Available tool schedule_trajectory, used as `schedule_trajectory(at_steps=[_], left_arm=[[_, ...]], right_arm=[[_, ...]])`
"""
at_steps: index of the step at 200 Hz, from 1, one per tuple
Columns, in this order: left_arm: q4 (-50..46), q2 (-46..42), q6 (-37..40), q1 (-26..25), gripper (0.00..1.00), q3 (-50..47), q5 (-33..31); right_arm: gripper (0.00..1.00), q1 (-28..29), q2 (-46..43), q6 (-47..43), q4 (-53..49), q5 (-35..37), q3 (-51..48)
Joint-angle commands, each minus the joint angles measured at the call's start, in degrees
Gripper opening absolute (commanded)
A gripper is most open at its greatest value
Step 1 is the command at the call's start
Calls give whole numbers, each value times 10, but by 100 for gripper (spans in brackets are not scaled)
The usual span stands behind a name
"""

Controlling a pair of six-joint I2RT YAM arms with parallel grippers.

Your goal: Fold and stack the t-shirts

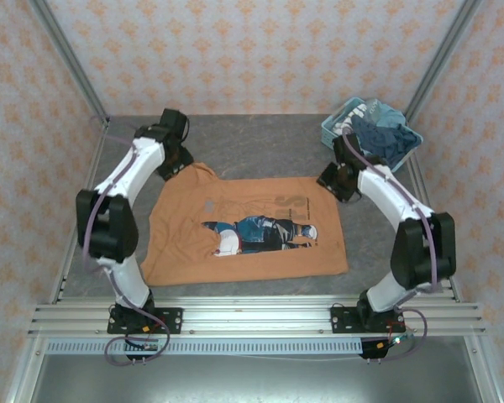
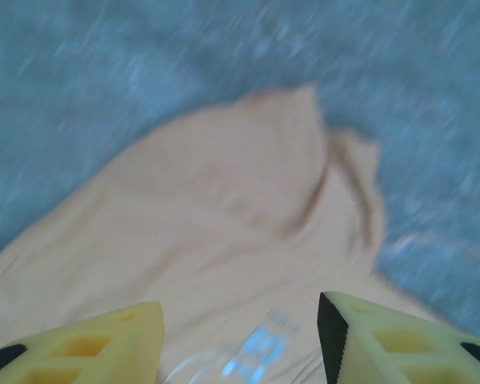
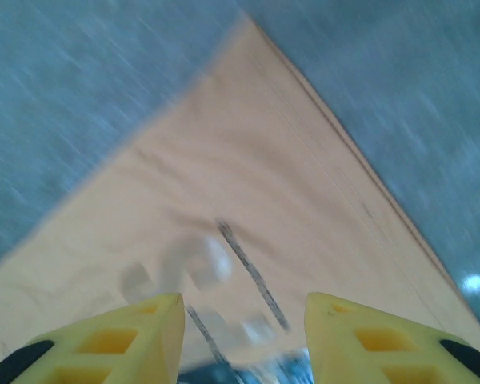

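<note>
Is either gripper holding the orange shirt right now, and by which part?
Nothing is held: the left gripper and right gripper are both open over the orange t-shirt.

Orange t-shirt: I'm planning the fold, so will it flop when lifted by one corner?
Probably floppy: the orange t-shirt lies flat with soft creases. Likely light, since the thin cloth hugs the table. A push would probably bunch it.

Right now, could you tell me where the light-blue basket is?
In the top view, the basket sits at the far right corner of the table, beyond the orange t-shirt, holding dark blue cloth.
</note>
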Motion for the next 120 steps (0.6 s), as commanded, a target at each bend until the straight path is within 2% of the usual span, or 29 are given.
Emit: schedule_trajectory(at_steps=[1,30,47,72,120], left_arm=[[-34,99,50,15,55,102,-16],[-40,216,103,17,53,250,-15],[-40,262,121,17,52,300,2],[-29,289,127,6,50,316,37],[-51,279,121,-31,49,288,-10]], right_arm=[[44,-17,62,-55,8,41,65],[44,-28,130,-68,-6,36,135],[45,-31,152,-73,-6,37,149],[45,-37,175,-76,-15,46,155],[45,-41,177,-64,-11,41,144]])
